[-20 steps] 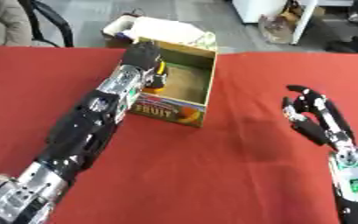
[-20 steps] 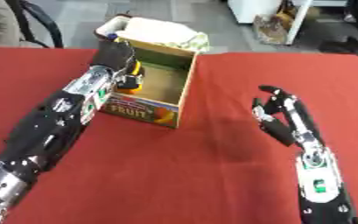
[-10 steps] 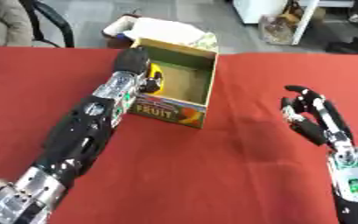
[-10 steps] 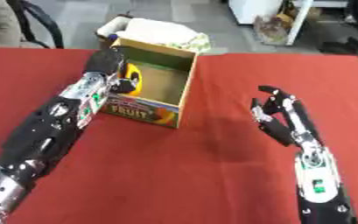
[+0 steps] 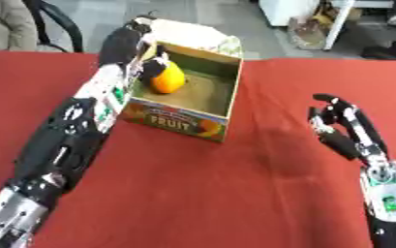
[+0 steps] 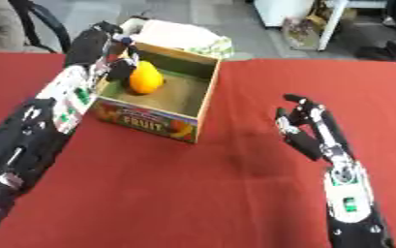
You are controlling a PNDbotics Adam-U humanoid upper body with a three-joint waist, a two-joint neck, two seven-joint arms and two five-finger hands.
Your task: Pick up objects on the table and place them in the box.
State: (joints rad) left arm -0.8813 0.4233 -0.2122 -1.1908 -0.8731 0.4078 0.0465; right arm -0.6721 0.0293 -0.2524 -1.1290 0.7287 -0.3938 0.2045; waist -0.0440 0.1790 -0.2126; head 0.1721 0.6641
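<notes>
Your left hand reached over the near-left wall of the box, with its fingers opened at the left side of an orange fruit, letting it go; the fruit sat inside the box against the left wall, and from these views you could not tell whether it rested on the box floor or hung just above it. The box was an open cardboard carton with a fruit print and the word FRUIT on its near face, standing on the red table toward the far left, with a separate pale, cloth-like thing behind it beyond the table. Your left arm ran in from the lower left corner up along the outside of the box, lying close beside its left wall. Your right hand was held over the red table well to the right of the box, palm turned toward it, fingers relaxed and spread, gripping nothing. The right forearm came up from the lower right corner. Beyond the table's far edge you had a grey floor, a black chair at the far left and cluttered white furniture at the far right.
</notes>
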